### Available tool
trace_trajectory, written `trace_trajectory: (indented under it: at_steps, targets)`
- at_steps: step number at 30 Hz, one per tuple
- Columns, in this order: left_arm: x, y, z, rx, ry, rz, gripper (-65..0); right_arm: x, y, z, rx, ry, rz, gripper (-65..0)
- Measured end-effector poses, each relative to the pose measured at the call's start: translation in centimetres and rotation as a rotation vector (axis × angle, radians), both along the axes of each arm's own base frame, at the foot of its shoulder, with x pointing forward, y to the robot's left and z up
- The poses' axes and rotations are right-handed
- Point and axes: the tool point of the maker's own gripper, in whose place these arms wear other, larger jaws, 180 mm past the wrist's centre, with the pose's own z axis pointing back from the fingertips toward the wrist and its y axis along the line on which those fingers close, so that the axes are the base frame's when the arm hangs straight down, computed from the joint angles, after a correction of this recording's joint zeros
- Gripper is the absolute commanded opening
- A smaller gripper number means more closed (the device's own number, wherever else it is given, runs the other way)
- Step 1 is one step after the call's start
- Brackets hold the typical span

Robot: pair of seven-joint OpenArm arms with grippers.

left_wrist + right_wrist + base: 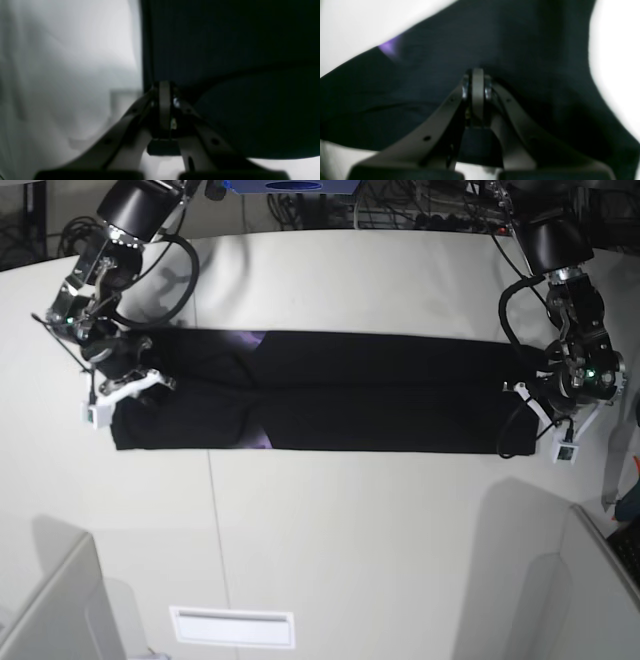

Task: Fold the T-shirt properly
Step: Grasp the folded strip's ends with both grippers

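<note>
The black T-shirt [380, 390] lies as a long flat band across the white table [350, 520], with slivers of purple print showing at a fold left of the middle. My left gripper [535, 398] is at the band's right end, jaws closed and empty above the cloth's edge [225, 50]; its fingertips [165, 87] meet there. My right gripper [125, 380] is at the band's left end, jaws closed and empty above the black cloth [532, 50], with a purple patch [390, 46] beside it.
Cables and a blue object [290, 186] sit along the table's far edge. Grey partition panels stand at the near left [50, 610] and near right [560, 580]. A white rectangular plate [232, 627] lies near the front edge.
</note>
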Motion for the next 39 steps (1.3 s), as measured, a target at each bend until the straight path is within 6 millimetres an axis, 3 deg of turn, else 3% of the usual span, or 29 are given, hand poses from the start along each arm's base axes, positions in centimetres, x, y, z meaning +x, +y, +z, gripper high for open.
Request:
trace_trajectory:
  at_steps: [2, 7, 8, 10, 12, 13, 15, 20, 24, 30, 32, 37, 39]
  targets:
    - [0.3, 0.7, 2.3, -0.014, -0.086, 0.027, -65.0, 0.0, 1.0, 1.3, -0.005, -0.007, 0.044, -65.0]
    - [-2.8, 4.6, 4.8, -0.176, -0.150, 0.224, -65.0, -0.4, 0.8, 4.2, -0.086, -0.066, 0.084, -65.0]
    - [-3.2, 5.2, 5.2, -0.207, -0.183, 0.252, -59.2, -0.8, 1.2, 4.3, -0.086, -0.062, 0.089, -65.0]
    - [-4.4, 6.2, 4.9, -0.243, -0.197, 0.302, -37.2, -1.5, 1.8, 4.1, -0.078, -0.049, 0.097, -65.0]
    - [-5.0, 6.6, 4.1, -0.252, -0.199, 0.323, -20.2, -1.8, 1.9, 3.9, -0.079, -0.042, 0.099, -65.0]
    - [-4.9, 6.4, 3.8, -0.262, -0.213, 0.316, -13.8, -1.9, 1.7, 3.9, -0.082, -0.041, 0.095, -65.0]
    - [-4.2, 5.3, 3.2, -0.289, -0.236, 0.283, -10.2, -1.9, 1.8, 3.8, -0.078, -0.040, 0.095, -65.0]
    - [-2.6, 2.3, -0.1, -0.350, -0.205, 0.218, -10.2, -2.2, 1.9, 3.6, -0.075, -0.032, 0.095, -65.0]
    - [-3.2, 1.2, -3.7, -0.409, -0.128, 0.236, -10.2, -2.7, 1.9, 3.2, -0.075, -0.020, 0.094, -65.0]
    - [-2.0, 2.1, -4.2, -0.452, -0.148, 0.274, -11.8, -2.8, 2.0, 3.2, -0.074, -0.018, 0.094, -65.0]
    - [-1.7, 1.7, -4.3, -0.448, -0.146, 0.255, -21.9, -2.8, 2.0, 3.2, -0.070, -0.021, 0.094, -65.0]
    - [-1.4, -0.8, -5.3, -0.460, -0.098, 0.191, -57.1, -2.5, 3.0, 4.1, 0.003, -0.071, 0.101, -65.0]
    - [-1.5, -1.0, -5.6, -0.475, -0.094, 0.195, -65.0, -2.7, 3.3, 4.1, 0.023, -0.075, 0.104, -65.0]
